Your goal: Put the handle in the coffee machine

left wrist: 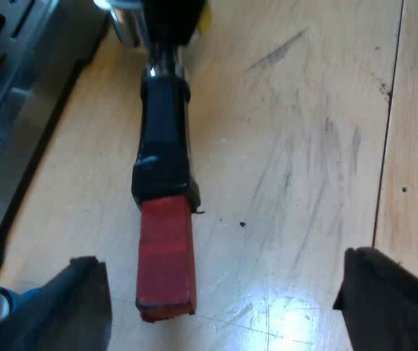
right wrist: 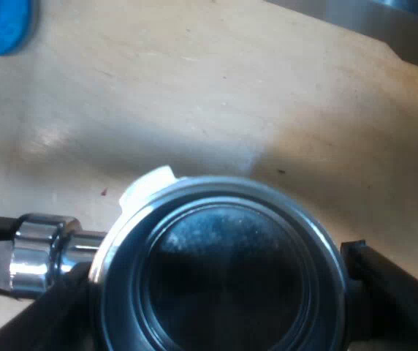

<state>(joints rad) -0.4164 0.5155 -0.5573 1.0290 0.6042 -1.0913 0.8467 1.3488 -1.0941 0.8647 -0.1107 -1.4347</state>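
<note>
The metal holder (right wrist: 220, 270) has its round basket facing me, dark inside, and my right gripper (right wrist: 220, 311) is shut on the basket's rim with one black finger on each side. Its chrome neck (right wrist: 37, 252) leads off to the dark handle (left wrist: 164, 139), which ends in red (left wrist: 166, 256) above the wooden table. My left gripper (left wrist: 231, 307) is open, its fingers (left wrist: 81, 303) standing wide apart on either side of the red end without touching it. The right gripper (left wrist: 171, 18) appears as a dark shape at the basket end.
The espresso machine's dark base and metal tray (left wrist: 8, 110) run alongside the handle, and its edge (right wrist: 384, 22) lies beyond the basket. A blue tamper (right wrist: 1, 25) stands on the wooden table (right wrist: 194, 95). Bare wood (left wrist: 304, 146) extends on the handle's other side.
</note>
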